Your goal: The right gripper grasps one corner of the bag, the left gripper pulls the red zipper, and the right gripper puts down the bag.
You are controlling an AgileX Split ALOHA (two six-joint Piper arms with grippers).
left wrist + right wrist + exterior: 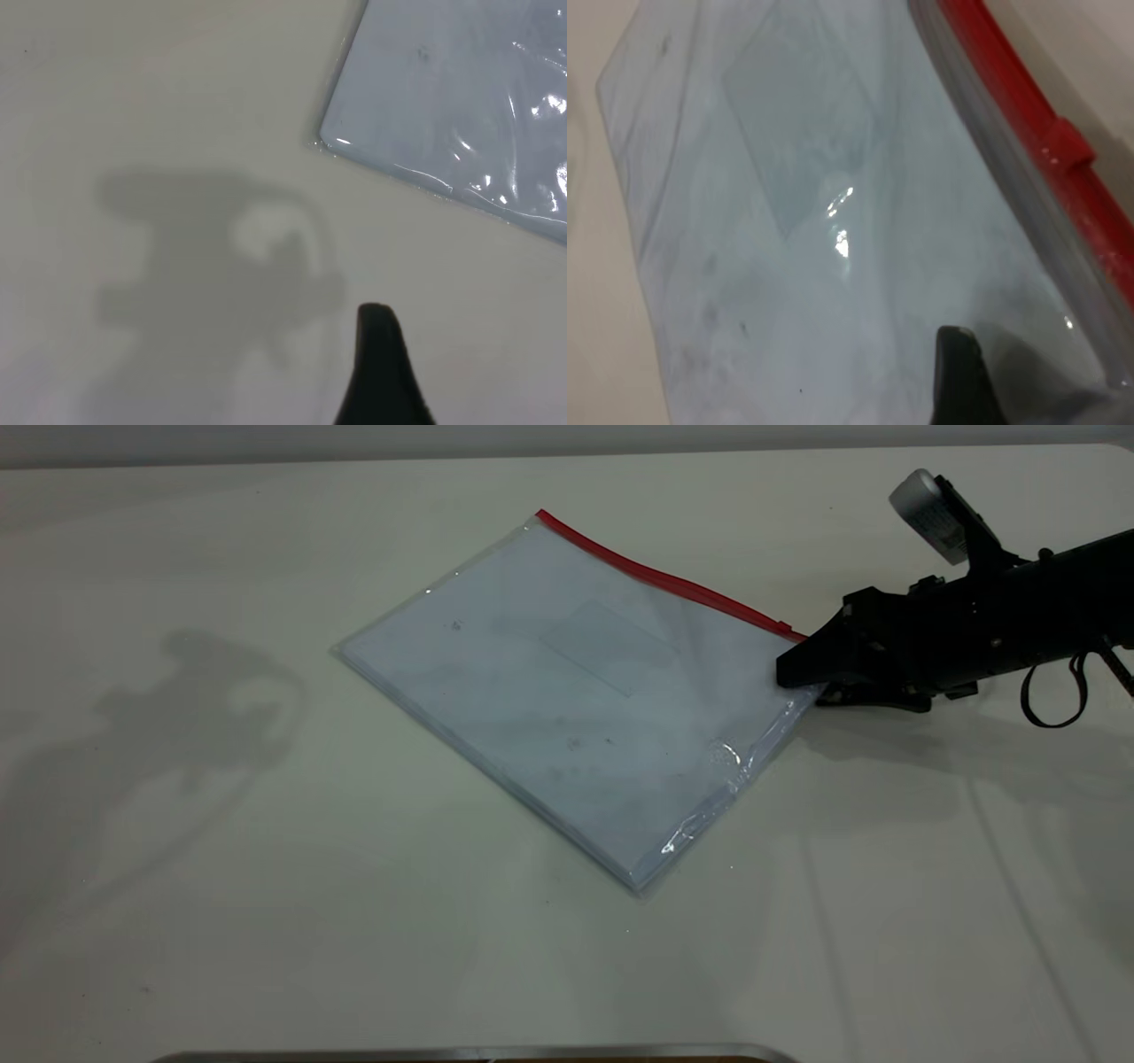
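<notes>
**Presently: right gripper at bag corner, left arm off to the side**

Bag (567, 708) flat on white table (221, 921), near table centre, set askew. Red zipper (664, 577) along the long edge toward the far side; slider tab (1067, 142) close to the right-hand end of that strip. Right gripper (802, 677) low at the bag's corner nearest the right table edge, one finger above the plastic and one beneath; closure on the corner not discernible. Left gripper (383, 372) above bare table toward the left edge, well apart from the bag's nearest corner; only one fingertip visible, jaw state cannot be told.
</notes>
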